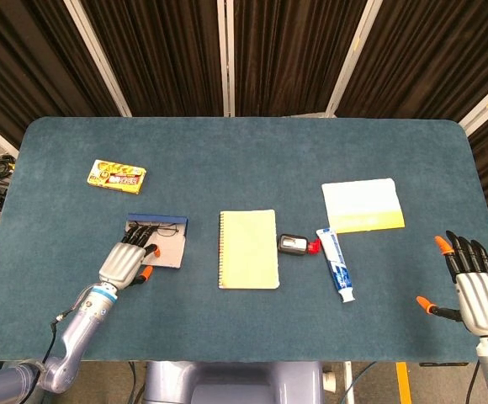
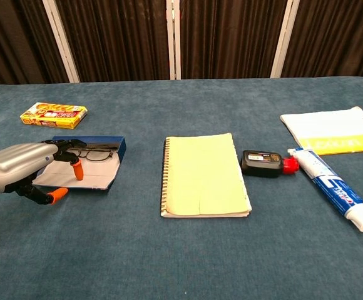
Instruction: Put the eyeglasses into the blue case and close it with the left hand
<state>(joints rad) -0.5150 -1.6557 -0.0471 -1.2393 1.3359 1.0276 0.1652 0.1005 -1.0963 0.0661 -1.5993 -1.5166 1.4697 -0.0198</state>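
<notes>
The blue case [image 1: 167, 222] [image 2: 109, 147] lies open at the left of the table, its pale lid [image 2: 87, 172] partly raised toward the front. The eyeglasses [image 1: 167, 231] [image 2: 97, 154] lie inside the case. My left hand [image 1: 128, 262] [image 2: 19, 169] holds the lid's near edge, fingers over the top and thumb underneath. My right hand [image 1: 476, 286] hovers at the table's right front edge, fingers apart and holding nothing; the chest view does not show it.
A yellow notebook [image 1: 248, 248] lies right of the case. Beyond it are a small black bottle with a red cap [image 1: 294, 244], a toothpaste tube [image 1: 335, 263] and a folded white-yellow cloth [image 1: 362, 204]. A yellow snack box [image 1: 117, 176] sits behind the case.
</notes>
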